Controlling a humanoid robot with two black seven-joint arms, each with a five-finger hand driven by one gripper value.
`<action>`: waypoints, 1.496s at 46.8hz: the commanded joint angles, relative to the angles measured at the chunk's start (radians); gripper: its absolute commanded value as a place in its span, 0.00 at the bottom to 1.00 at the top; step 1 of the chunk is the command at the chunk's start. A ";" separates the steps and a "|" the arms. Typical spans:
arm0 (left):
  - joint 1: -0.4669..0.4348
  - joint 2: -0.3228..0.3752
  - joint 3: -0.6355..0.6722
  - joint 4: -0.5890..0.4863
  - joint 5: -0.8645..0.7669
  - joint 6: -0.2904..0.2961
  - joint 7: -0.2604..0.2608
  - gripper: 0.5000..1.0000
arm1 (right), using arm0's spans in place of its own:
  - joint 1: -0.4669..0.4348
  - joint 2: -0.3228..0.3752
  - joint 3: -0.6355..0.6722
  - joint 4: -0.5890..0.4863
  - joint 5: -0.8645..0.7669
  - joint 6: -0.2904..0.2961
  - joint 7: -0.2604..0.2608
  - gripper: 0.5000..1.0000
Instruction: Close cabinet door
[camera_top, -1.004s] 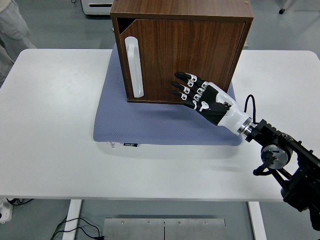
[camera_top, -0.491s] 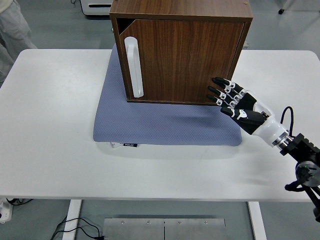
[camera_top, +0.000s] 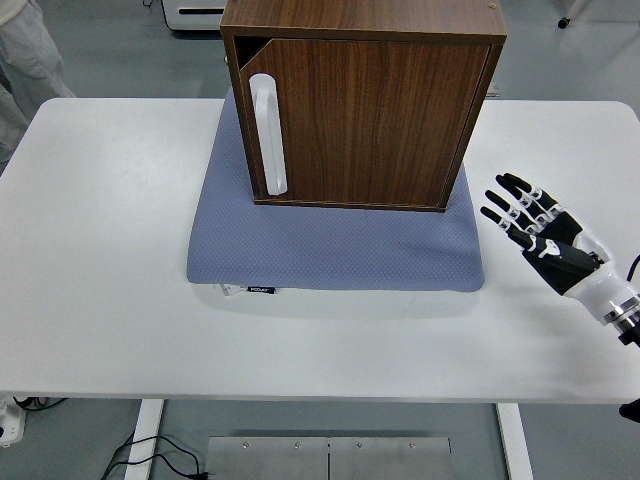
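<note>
One hand (camera_top: 540, 223): right, fingers spread, empty, beside the mat (camera_top: 330, 240).
Cabinet door (camera_top: 365, 125): shut flush.
Bench (camera_top: 110, 250): white.

We count one wooden cabinet (camera_top: 365, 105), with one door (camera_top: 370, 120) on its front and one white handle (camera_top: 268, 134) on that door. Under it we see one blue-grey mat (camera_top: 330, 245). One white tabletop (camera_top: 110, 260) carries the lot. One robot hand (camera_top: 545, 232) is in view, and on it we make out four fingers (camera_top: 512, 205) clearly.
</note>
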 joint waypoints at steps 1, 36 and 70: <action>0.000 0.000 0.000 0.000 0.000 0.000 0.000 1.00 | -0.040 -0.001 0.035 0.013 0.000 0.010 -0.001 1.00; 0.000 0.000 0.000 0.000 0.000 0.000 0.000 1.00 | -0.264 -0.001 0.233 0.032 0.063 0.018 0.018 1.00; 0.000 0.000 0.000 0.000 0.000 0.000 0.000 1.00 | -0.323 0.076 0.248 0.069 0.111 0.014 0.088 1.00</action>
